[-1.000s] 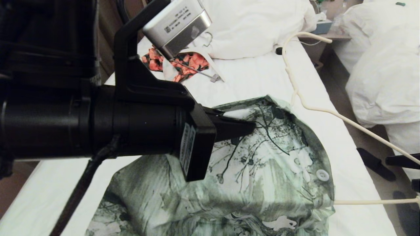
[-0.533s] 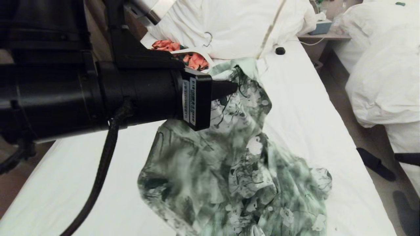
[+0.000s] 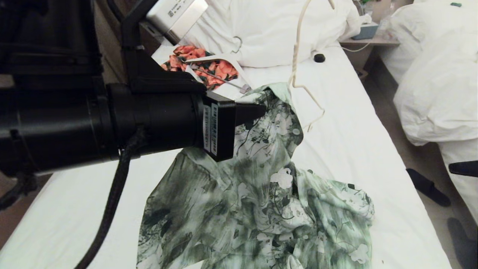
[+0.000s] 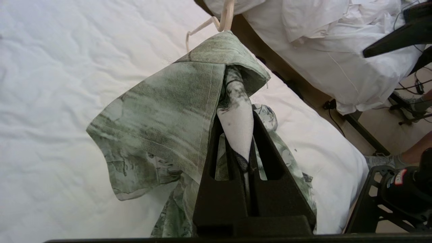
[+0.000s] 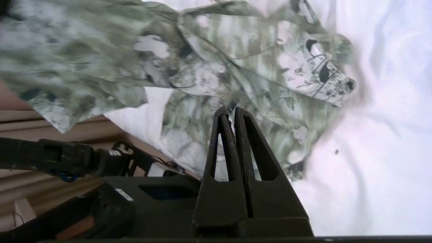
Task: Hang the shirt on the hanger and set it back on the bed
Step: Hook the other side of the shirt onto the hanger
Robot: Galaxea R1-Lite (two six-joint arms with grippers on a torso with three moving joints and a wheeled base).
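Nearest the robot, the shirt [image 3: 261, 209] spills in a loose heap over the front of the bed [image 3: 347, 123], its lower folds slumped on the sheet while one upper corner is lifted clear, and that says plenty about how it handles: light, limp cloth that drapes wherever it is not held and will slide and bunch rather than hold a shape. Just above the heap, the left gripper [image 4: 240, 133] has its jaws pressed together on a fold of the fabric near the collar, the pinched strip running up between the fingers in the left wrist view, so the garment hangs from that single point. The right gripper [image 5: 232, 113] sits over the crumpled lower part with its fingers closed flat against each other and nothing visibly caught between them. A little further back, the hanger [image 3: 298, 56] stands tilted, its thin cream arm poking in at the raised collar edge and its hook end running up out of the head view; what carries it cannot be seen. It looks stiff yet springy and slim, easy to knock askew, best taken at the neck below the hook, while the shirt wants a hold on the collar seam or shoulder, where doubled cloth gives grip. Beyond, an orange floral garment [image 3: 209, 67] lies on a white hanger [image 3: 239, 80] by the pillows [image 3: 283, 30]
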